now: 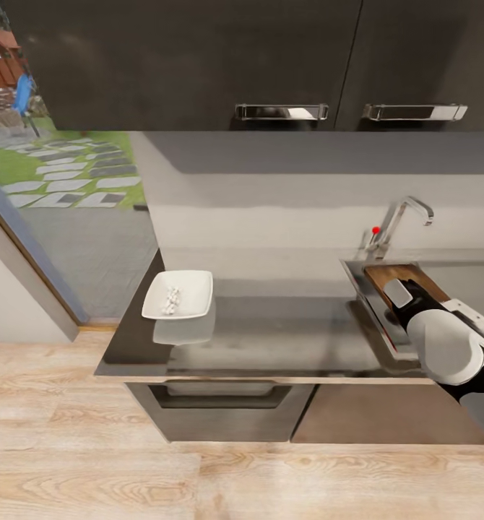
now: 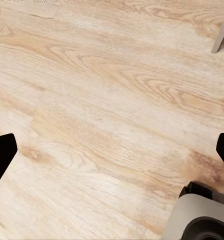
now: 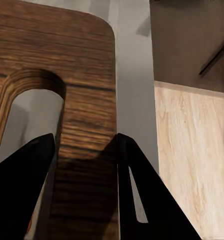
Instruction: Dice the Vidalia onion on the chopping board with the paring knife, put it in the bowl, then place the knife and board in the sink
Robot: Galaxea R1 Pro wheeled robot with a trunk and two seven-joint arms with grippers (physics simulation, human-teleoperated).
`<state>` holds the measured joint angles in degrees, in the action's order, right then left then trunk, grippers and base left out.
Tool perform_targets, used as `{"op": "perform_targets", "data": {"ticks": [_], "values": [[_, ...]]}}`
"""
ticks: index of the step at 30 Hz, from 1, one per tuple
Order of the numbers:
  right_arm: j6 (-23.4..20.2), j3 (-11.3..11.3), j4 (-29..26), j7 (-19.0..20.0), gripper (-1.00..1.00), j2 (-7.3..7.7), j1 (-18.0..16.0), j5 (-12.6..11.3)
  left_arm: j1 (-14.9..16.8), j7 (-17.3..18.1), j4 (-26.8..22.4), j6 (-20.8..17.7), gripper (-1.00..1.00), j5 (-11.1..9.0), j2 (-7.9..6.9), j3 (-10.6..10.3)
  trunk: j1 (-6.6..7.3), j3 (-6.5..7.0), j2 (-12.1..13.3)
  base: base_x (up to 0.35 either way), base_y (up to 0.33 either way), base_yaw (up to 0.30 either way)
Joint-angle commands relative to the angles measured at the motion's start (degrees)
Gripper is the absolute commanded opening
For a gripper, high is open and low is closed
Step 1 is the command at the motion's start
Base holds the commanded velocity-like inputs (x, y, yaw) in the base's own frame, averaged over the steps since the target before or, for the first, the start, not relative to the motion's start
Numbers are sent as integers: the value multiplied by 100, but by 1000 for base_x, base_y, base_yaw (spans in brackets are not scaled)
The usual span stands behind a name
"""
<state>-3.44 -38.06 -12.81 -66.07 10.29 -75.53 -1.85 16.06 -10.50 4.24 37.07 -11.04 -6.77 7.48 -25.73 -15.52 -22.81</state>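
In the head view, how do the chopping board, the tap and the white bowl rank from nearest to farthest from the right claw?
1. The chopping board: clamped in the right claw by its handle end, over the sink.
2. The tap: just behind the sink, at the wall.
3. The bowl: far off toward the left end of the countertop, with pale diced pieces inside.

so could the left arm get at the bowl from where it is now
Probably not right away. The left gripper is open, pointing down at the wooden floor, away from the counter. The bowl sits uncovered near the countertop's left end, so lifting the arm should give free access.
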Motion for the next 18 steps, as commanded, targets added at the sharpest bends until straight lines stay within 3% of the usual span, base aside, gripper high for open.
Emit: {"op": "perform_targets", "data": {"ticks": [1,5,18], "values": [[-36,31,-5,-53,-100,3,-6,-34,12,4,24,37,100,23,-4,42,-6,-10,-11,219,-9,0],[-34,34,-3,-110,-100,28,-6,-34,12,4,24,32,100,23,-8,40,-6,-10,-11,197,-3,0],[-26,42,7,-108,-100,32,3,-32,12,4,24,29,100,23,-9,42,-6,-10,-11,39,0,0]]}}
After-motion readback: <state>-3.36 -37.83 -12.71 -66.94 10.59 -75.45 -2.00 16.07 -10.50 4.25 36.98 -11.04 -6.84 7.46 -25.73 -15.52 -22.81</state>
